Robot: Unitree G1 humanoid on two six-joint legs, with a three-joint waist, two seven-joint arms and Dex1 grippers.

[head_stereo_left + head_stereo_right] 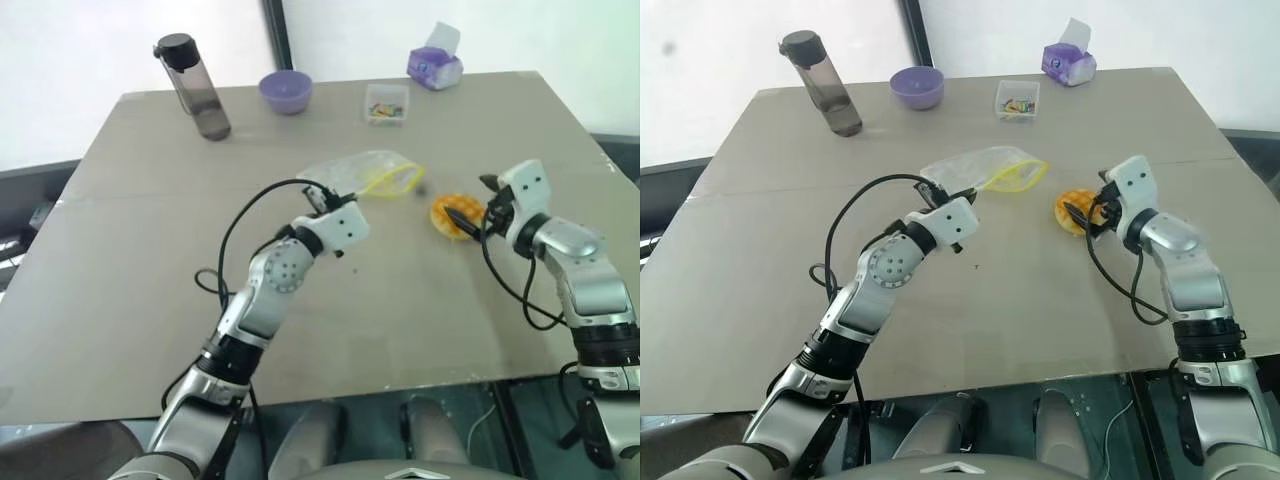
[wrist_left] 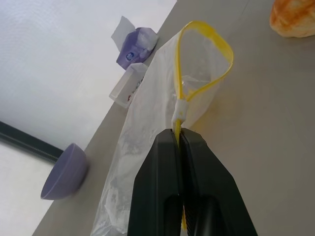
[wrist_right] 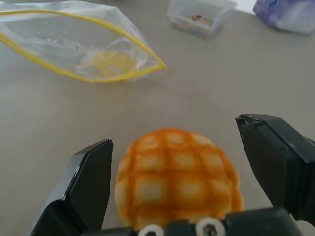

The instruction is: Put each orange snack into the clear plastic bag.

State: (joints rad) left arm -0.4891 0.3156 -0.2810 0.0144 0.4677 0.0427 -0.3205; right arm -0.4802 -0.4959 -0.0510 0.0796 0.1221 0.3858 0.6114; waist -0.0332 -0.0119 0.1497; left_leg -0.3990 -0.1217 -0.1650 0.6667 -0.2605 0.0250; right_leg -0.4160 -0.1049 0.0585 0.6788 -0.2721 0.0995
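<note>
- The right gripper [image 3: 172, 187] stands wide open with one black finger on each side of the orange snack [image 3: 177, 177], and neither finger is seen touching it. The bun sits on the table [image 1: 150, 300], to the right of the bag's mouth. If the jaws close off-centre, the domed bun may well squirt out or roll away across the bare top.
- A hard squeeze could crush or dent the soft-looking bun. A light one could let it drop on the way over.
- The left gripper [image 2: 179, 142] is clamped tight on the yellow seal strip of the clear plastic bag [image 2: 162, 98], holding the mouth open in a narrow loop. That thin strip could slip out of the pinch, and the mouth would then collapse flat.
- The opening looks only a little wider than the bun, so a poorly aimed approach may push the bag along the table instead of entering it.
- The small clear box [image 1: 386, 104], purple bowl [image 1: 285, 91] and bottle [image 1: 197, 88] stand well apart at the far edge, so a collision there seems unlikely.
</note>
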